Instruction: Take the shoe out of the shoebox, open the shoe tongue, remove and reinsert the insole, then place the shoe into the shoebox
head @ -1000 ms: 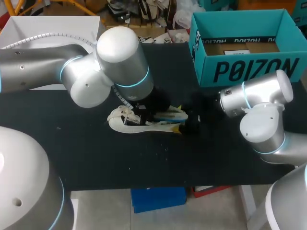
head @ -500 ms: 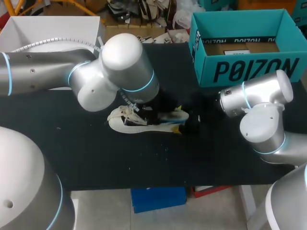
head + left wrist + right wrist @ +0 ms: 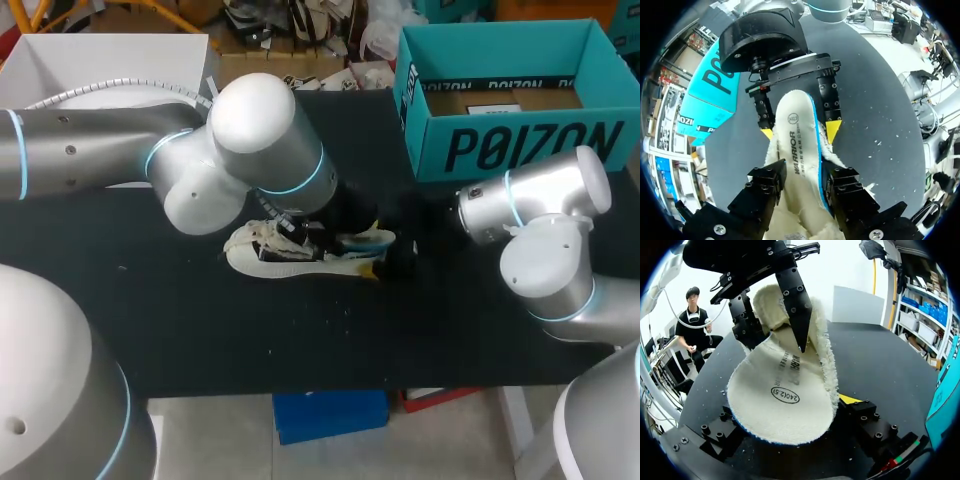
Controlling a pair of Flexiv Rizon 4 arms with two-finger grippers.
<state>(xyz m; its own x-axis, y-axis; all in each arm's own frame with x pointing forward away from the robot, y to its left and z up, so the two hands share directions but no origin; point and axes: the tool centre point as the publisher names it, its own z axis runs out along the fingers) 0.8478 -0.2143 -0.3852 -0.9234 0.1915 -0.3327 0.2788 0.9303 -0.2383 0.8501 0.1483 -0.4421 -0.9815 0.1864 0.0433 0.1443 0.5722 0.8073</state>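
Note:
A cream shoe (image 3: 268,258) stands upright on the black table, heel toward my right arm. Its white insole (image 3: 797,145) with a blue edge sticks out of the fleecy opening and arches up over the heel (image 3: 782,405). My left gripper (image 3: 803,186) stands over the shoe's middle (image 3: 335,228), its black fingers (image 3: 796,310) pressing the insole from both sides. My right gripper (image 3: 800,131) straddles the heel, a yellow tip against each side of the fleece collar. Only one of those tips (image 3: 850,399) shows in its own view, under the insole. The teal shoebox (image 3: 520,145) stands open at the back right.
A white box (image 3: 100,55) sits at the back left behind my left arm. The shoebox's teal wall (image 3: 715,85) rises just behind my right wrist. White crumbs dot the black mat (image 3: 330,320) in front of the shoe.
My left arm has shifted right along the shoe toward the heel. Its fingers spread, then narrowed again around the insole. The right arm has kept still.

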